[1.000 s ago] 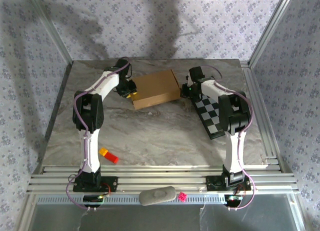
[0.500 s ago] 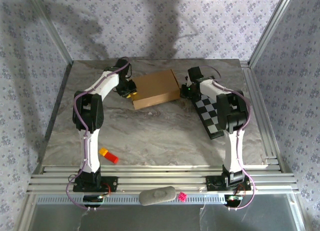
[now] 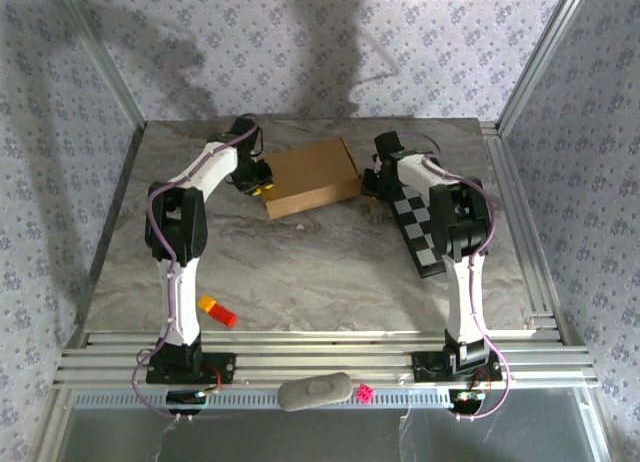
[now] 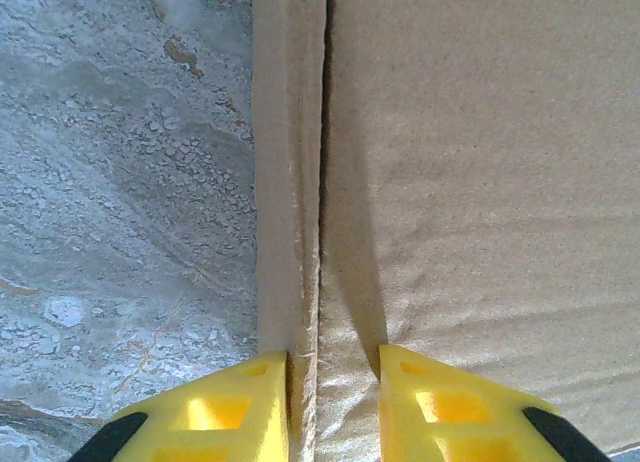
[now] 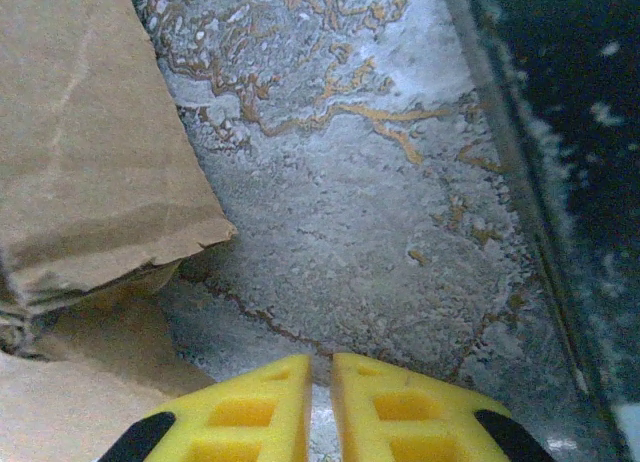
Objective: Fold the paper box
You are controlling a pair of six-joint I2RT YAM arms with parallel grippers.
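My left gripper (image 4: 333, 412) is pinching the paper box (image 3: 312, 177). In the left wrist view the two yellow fingers (image 4: 220, 412) sit at the bottom edge, one each side of a doubled cardboard wall w/ a seam running straight up the frame, so the grip is on the box's left short side. My right gripper (image 5: 320, 402) is pressed almost together, just a thin slit btwn the tips, w/ nothing in it but the marble table (image 5: 380, 232). The box sits upper centre of the top view, looking flat and mostly closed. Its long axis runs across the frame, right end a bit higher than the left. So it lies btwn my two grippers: left one on its left end, right one just beside its right end, approx level w/ it. In the right wrist view a box corner is at upper left, and a loose crumpled flap (image 5: 100, 352) is at lower left, just beside the finger at bottom left of that view; can't tell if they touch. The checkered board (image 3: 425, 222) is close on the other side, its dark edge running down the right of that view, so the right gripper is in the gap btwn box and board. My read: left arm is anchoring, right arm is nearer the untidy flap, and the next move prob means pushing or tucking leftwards in frame, along the long axis, against the left's hold. Risk imo: the shove slides the whole box or pulls it out of the left grip, and there's little room on the board side to spread the fingers.
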